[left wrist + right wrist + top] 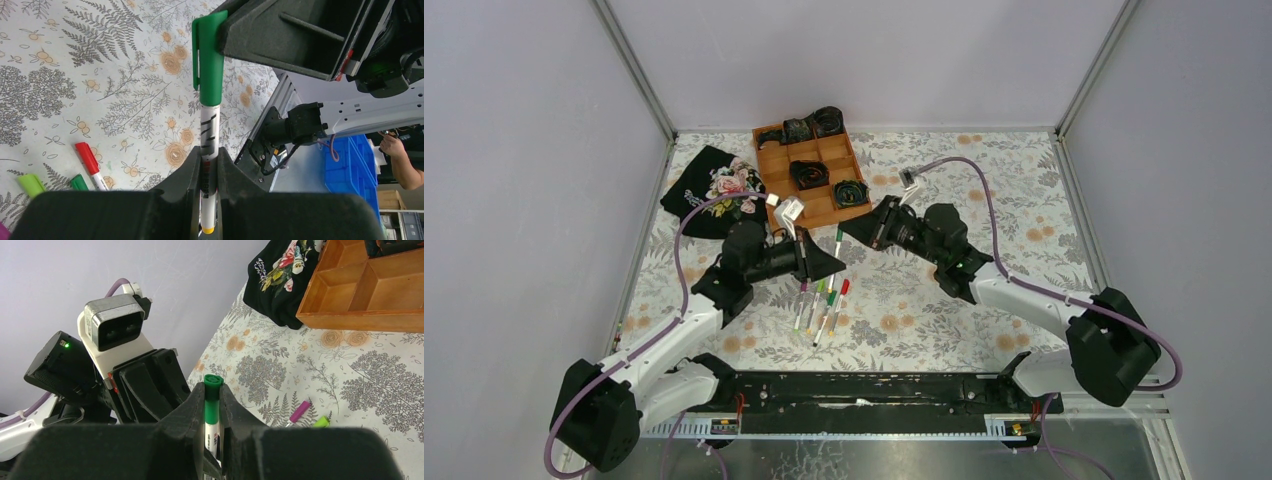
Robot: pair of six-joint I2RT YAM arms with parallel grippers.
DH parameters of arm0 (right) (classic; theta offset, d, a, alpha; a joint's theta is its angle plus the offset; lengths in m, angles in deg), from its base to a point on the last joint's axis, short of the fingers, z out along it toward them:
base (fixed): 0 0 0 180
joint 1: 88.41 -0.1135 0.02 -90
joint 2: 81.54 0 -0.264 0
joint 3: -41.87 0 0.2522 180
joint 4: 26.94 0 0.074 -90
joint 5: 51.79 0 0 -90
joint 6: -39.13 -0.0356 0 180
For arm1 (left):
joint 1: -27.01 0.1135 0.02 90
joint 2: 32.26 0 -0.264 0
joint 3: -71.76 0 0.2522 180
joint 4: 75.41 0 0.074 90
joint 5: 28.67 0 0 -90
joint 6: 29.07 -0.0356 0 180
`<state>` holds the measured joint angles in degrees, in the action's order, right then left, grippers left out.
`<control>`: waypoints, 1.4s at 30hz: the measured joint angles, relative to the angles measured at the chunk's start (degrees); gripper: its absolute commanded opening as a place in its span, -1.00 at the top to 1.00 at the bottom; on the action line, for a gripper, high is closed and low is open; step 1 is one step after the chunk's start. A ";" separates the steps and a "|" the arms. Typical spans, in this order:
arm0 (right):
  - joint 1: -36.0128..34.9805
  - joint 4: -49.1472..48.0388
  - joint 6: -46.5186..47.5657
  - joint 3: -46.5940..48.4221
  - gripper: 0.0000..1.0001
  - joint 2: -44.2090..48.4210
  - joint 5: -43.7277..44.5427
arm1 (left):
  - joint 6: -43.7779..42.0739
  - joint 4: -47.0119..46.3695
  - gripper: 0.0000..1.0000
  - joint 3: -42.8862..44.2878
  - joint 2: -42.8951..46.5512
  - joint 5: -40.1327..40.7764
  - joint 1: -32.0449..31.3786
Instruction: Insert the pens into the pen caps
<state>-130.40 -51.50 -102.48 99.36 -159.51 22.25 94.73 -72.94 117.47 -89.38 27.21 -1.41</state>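
Found the left gripper [210, 154] clamped on the white barrel of a pen [210, 127] near its yellow end, the barrel running straight out from between the jaws. Found the dark green cap [209, 55] seated over the far end, pinched between the jaws of the right gripper [213, 390], its lower part poking out. Saw the other pens [822, 305] lying on the floral mat [944, 310] below.
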 measured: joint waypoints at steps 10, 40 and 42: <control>-1.38 13.07 5.84 1.70 -0.51 7.06 -1.73 | -1.53 -3.30 1.00 0.17 3.19 -1.77 0.22; 0.26 19.15 9.86 12.83 1.00 2.93 -10.93 | -1.42 -3.32 1.00 0.15 5.86 -7.17 0.22; 0.31 18.05 9.60 12.17 1.00 2.95 -11.30 | -0.85 -3.32 1.00 0.15 5.86 -7.17 0.22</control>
<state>-130.10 -33.45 -92.89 111.53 -156.56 10.95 93.88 -76.26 117.62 -83.52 20.04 -1.19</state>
